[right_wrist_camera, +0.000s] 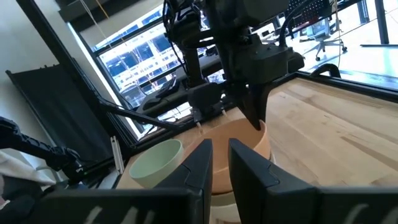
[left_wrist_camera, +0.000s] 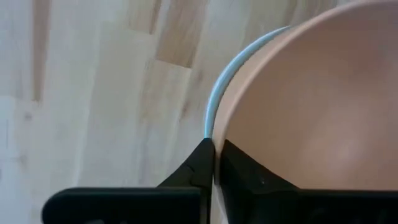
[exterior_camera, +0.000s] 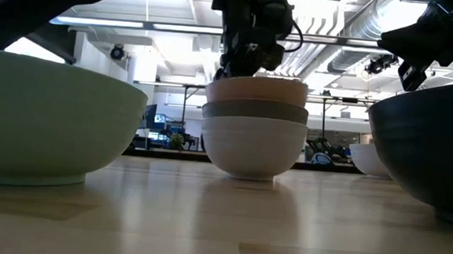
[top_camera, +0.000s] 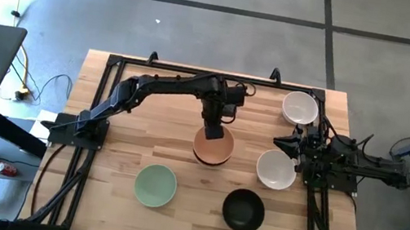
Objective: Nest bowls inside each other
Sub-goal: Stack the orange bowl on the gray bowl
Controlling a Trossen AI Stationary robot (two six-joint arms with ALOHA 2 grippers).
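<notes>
Black bowl [exterior_camera: 50, 120] nearest on wood table [top_camera: 117, 151]; left fingers [left_wrist_camera: 214, 168] pinch peach bowl [top_camera: 212, 147] rim.

Overall brightness: high; table [top_camera: 143, 142] evenly lit from overhead.
Light source: ceiling fixtures and windows in the low view, blown out to white behind the arms.
Backlighting: left arm [exterior_camera: 252, 30] reads as a dark silhouette.
Glare: pale sheen on the concrete floor [top_camera: 66, 2]; soft reflection under the bowl stack [exterior_camera: 254, 133].
Shadows: faint, short, close under bowls.
Focus: mint bowl [exterior_camera: 50, 120] and black bowl [exterior_camera: 430, 147] soft at low view edges; peach bowl [left_wrist_camera: 311, 106] blurred at close range.
</notes>
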